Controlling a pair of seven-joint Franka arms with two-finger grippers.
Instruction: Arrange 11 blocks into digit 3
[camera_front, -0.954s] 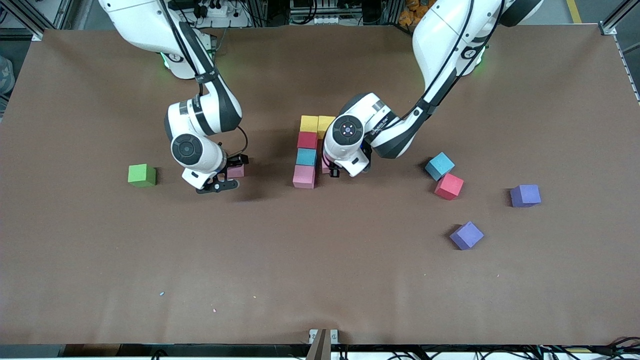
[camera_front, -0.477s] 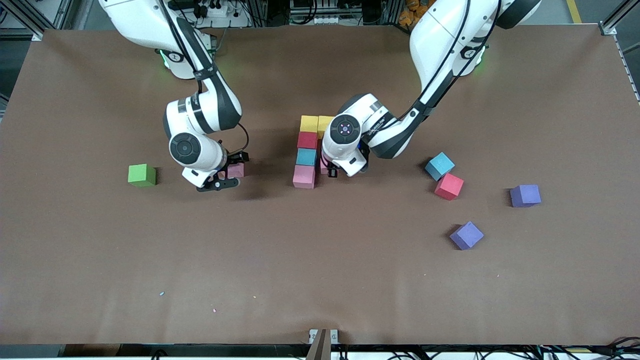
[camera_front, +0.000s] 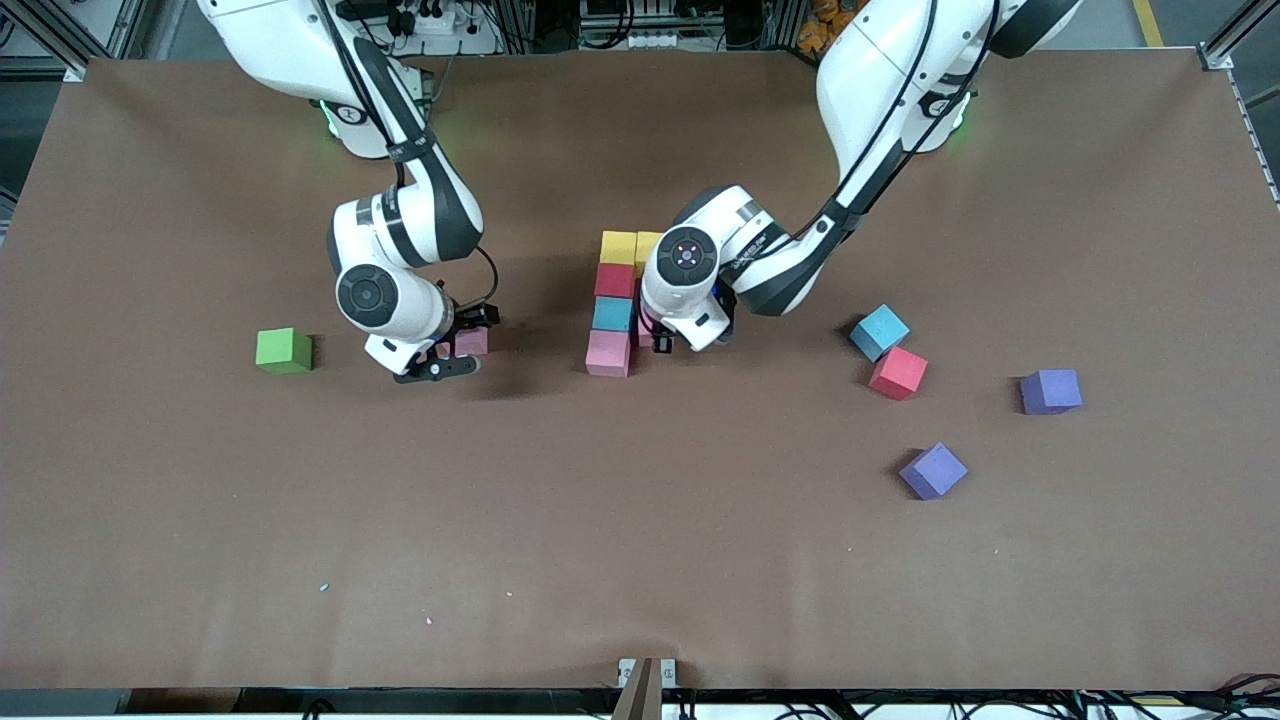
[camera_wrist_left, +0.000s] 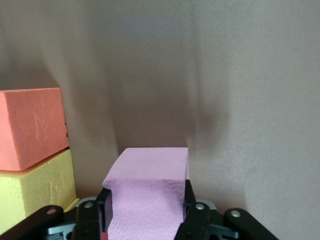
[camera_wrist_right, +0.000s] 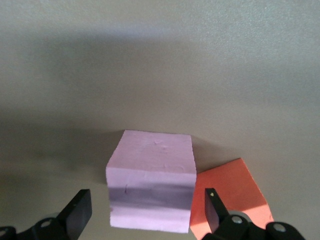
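Brown counter (camera_front: 640, 560) fills the front view, and on it you have the digit 3 only partly built: a column of yellow (camera_front: 618, 247), red (camera_front: 614, 280), light blue (camera_front: 611, 313) and pink (camera_front: 607, 352) blocks, with a second yellow block (camera_front: 648, 243) touching the top one. The left claw (camera_front: 658, 335) sits just beside that column, toward the left arm's end. The right claw (camera_front: 436, 352) is low over a loose pink block (camera_front: 472, 341) between the column and the green cube (camera_front: 283, 350). A light blue block (camera_front: 880, 331), a red block (camera_front: 897, 372) and two purple cubes (camera_front: 1050, 390) (camera_front: 932, 470) lie scattered toward the left arm's end, so you still have most of the bars to lay.

Left wrist view shows you that claw closed on a pink block (camera_wrist_left: 150, 195), next to an orange block (camera_wrist_left: 31, 127) and a yellow one (camera_wrist_left: 35, 192).

Right wrist view shows that claw spread wide around the loose pink block (camera_wrist_right: 151, 179), not yet gripping; an orange block (camera_wrist_right: 227, 192) lies touching it.
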